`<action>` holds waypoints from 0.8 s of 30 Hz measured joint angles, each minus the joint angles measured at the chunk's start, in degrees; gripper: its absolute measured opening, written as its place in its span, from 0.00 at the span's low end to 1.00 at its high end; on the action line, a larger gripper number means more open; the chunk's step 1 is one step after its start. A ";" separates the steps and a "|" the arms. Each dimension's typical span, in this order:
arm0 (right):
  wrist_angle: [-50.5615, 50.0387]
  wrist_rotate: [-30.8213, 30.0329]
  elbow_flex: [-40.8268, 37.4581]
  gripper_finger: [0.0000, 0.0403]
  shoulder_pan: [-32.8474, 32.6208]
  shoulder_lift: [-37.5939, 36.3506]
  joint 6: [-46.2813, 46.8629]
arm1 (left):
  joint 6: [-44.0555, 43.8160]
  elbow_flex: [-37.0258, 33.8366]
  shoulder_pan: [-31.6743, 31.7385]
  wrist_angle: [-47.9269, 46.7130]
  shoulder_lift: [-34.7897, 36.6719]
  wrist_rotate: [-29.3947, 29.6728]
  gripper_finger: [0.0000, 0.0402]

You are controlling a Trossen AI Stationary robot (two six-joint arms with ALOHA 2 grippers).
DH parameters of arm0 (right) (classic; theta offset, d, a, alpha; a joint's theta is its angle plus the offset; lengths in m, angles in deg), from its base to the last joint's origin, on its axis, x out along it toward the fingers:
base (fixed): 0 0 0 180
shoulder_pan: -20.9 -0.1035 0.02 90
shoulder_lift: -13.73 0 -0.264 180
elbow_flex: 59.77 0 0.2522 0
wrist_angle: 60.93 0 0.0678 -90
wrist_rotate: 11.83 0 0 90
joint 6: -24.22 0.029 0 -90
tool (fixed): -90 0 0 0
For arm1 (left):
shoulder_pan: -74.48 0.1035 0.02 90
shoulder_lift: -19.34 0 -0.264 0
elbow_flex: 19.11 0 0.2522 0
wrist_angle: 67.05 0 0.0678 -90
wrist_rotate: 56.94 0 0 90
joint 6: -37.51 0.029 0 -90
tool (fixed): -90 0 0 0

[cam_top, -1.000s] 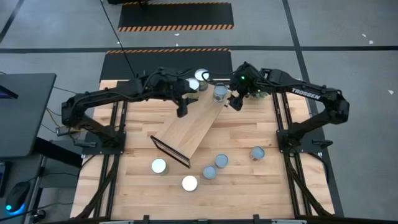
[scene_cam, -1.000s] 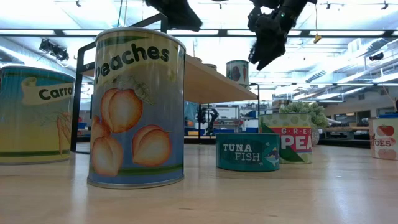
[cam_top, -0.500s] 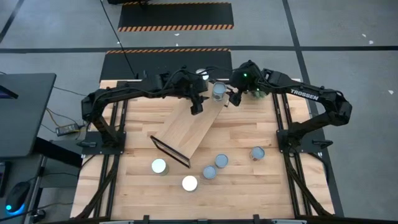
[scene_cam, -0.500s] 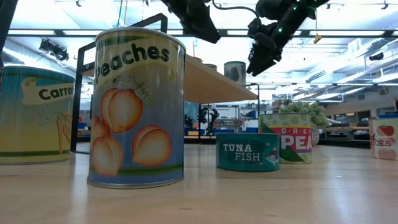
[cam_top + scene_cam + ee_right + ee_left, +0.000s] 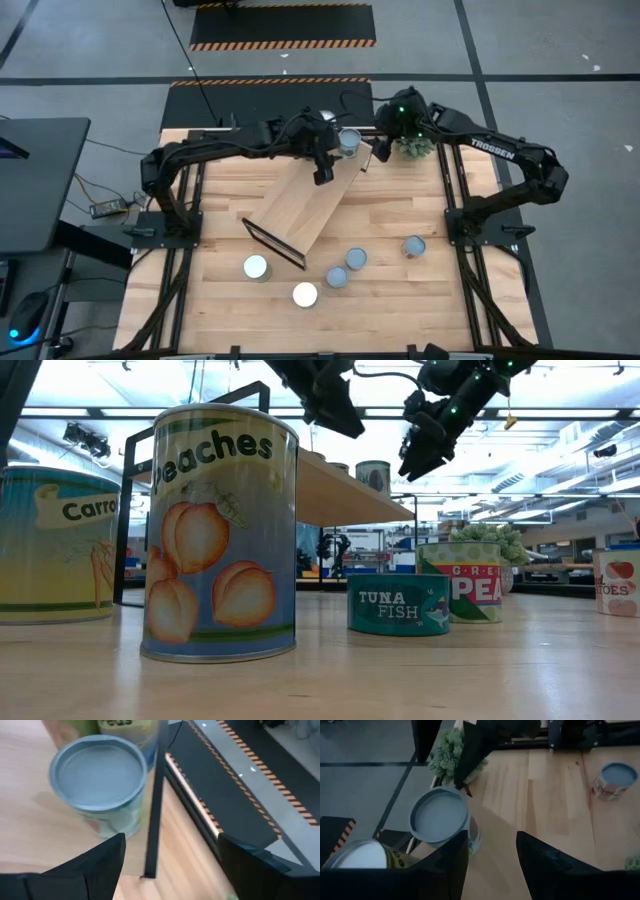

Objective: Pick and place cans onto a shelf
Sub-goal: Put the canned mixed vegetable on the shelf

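The shelf [image 5: 305, 205], a light-wood board with black frame ends, lies slantwise across the table. A blue-grey-topped can [image 5: 348, 142] stands on its far end, next to a white-topped can [image 5: 360, 856]. My left gripper [image 5: 322, 172] hovers open over the shelf just left of and nearer than the blue-grey can [image 5: 440, 815]. My right gripper [image 5: 377, 150] hovers open just right of that can [image 5: 100, 772]. Several more cans stand on the tabletop near the front, among them a white-topped one [image 5: 256, 267] and a blue-grey-topped one [image 5: 414, 246].
A small green plant [image 5: 415, 146] stands at the far right, just beyond my right gripper. The shelf's black end frame [image 5: 154, 805] runs beside the blue-grey can. In the low view a peaches can [image 5: 222, 530], a tuna can [image 5: 398, 603] and a peas can [image 5: 460, 580] stand close.
My left gripper has moved toward the table's right edge along the far part of the shelf, closing on the blue-grey can. My right gripper has drawn back a little toward the far edge, away from that can. Both stay open.
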 joint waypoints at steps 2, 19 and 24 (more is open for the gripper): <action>-0.19 0.02 0.00 0.80 -0.58 -0.04 1.20 | 0.81 1.40 -0.04 0.04 -1.09 0.38 0.43; 8.14 -2.13 -4.93 0.80 -5.89 -0.08 11.53 | 5.03 7.59 1.27 -2.45 -8.80 2.09 0.43; 8.96 -3.18 -5.90 0.80 -6.16 -0.08 11.70 | 4.94 7.72 1.40 -2.88 -9.43 2.10 0.43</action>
